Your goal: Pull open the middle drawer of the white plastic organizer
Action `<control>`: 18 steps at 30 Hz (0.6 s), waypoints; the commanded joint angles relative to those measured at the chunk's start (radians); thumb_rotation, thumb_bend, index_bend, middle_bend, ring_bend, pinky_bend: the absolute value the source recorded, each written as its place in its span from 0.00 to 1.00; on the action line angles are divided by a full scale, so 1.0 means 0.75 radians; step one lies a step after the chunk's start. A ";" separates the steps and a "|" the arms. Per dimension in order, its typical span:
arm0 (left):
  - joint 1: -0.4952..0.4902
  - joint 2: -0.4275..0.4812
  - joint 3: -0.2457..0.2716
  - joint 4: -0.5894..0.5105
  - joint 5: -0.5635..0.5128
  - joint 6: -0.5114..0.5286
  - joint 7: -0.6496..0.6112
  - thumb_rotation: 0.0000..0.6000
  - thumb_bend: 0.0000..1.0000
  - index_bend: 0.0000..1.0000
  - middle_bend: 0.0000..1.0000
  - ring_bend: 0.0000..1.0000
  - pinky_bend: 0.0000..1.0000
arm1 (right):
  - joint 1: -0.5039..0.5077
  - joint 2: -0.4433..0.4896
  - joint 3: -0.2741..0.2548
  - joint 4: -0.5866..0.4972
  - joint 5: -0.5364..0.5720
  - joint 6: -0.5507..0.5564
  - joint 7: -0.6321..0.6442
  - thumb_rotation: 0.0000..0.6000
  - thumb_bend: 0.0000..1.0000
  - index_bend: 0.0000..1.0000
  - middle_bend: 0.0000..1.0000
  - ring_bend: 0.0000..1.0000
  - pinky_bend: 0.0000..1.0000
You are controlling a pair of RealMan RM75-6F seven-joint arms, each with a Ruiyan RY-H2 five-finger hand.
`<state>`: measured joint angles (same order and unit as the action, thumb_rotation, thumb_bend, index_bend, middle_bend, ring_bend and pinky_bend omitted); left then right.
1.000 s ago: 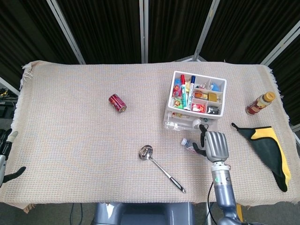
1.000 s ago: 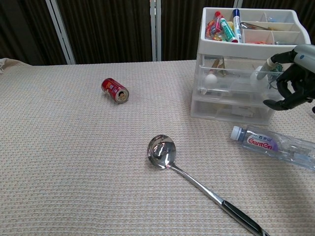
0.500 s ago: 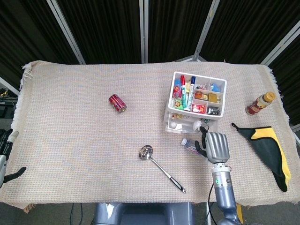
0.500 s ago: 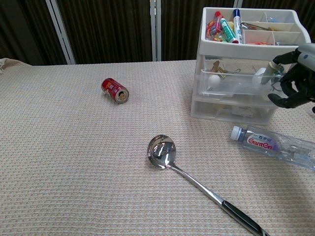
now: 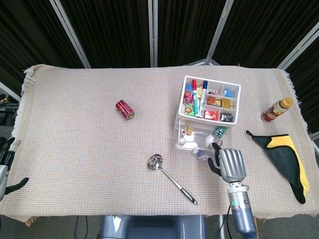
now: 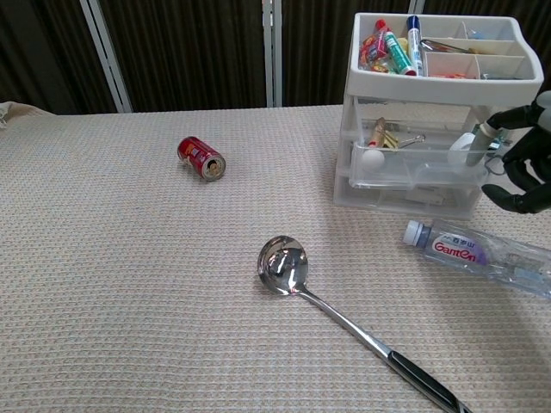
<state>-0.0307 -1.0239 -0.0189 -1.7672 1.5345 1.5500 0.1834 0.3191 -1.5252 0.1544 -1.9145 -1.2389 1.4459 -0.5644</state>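
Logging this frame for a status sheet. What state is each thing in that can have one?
Middle drawer: pulled partly out.
Bottom drawer: closed.
Can: lying on its side.
Water bottle: lying down, capped.
Sauce bottle: upright.
Right robot hand: fingers curled at the drawer's front; grip unclear.
Left robot hand: at the table edge, holding nothing.

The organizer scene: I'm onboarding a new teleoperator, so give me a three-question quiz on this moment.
1. True or false: the middle drawer of the white organizer is slid out.
2. Which hand is at the drawer? A) left hand B) right hand
3. What lies on the cloth between the ladle and the right hand?

Key: 1 true; 2 B; 3 the water bottle, on its side.
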 commanded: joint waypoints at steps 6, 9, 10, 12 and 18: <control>0.000 0.003 -0.002 0.001 -0.005 -0.002 -0.009 1.00 0.05 0.00 0.00 0.00 0.00 | -0.053 0.020 -0.087 -0.004 -0.139 0.067 0.021 1.00 0.33 0.64 0.79 0.84 0.70; 0.001 0.003 -0.001 0.000 -0.002 0.001 -0.008 1.00 0.05 0.00 0.00 0.00 0.00 | -0.064 0.015 -0.110 -0.007 -0.170 0.074 0.021 1.00 0.31 0.63 0.79 0.84 0.70; 0.001 0.003 -0.002 -0.001 -0.002 0.001 -0.008 1.00 0.05 0.00 0.00 0.00 0.00 | -0.066 0.014 -0.116 -0.005 -0.179 0.076 0.019 1.00 0.31 0.62 0.79 0.84 0.70; 0.002 0.003 -0.002 0.000 -0.005 0.000 -0.006 1.00 0.05 0.00 0.00 0.00 0.00 | -0.071 0.011 -0.125 -0.001 -0.193 0.078 0.016 1.00 0.28 0.57 0.79 0.84 0.70; -0.001 0.002 -0.003 0.000 -0.013 -0.008 0.000 1.00 0.05 0.00 0.00 0.00 0.00 | -0.082 0.010 -0.139 0.001 -0.208 0.073 0.016 1.00 0.22 0.40 0.78 0.83 0.70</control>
<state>-0.0311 -1.0225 -0.0213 -1.7672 1.5253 1.5444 0.1830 0.2579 -1.5173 0.0500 -1.9137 -1.3944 1.5018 -0.5530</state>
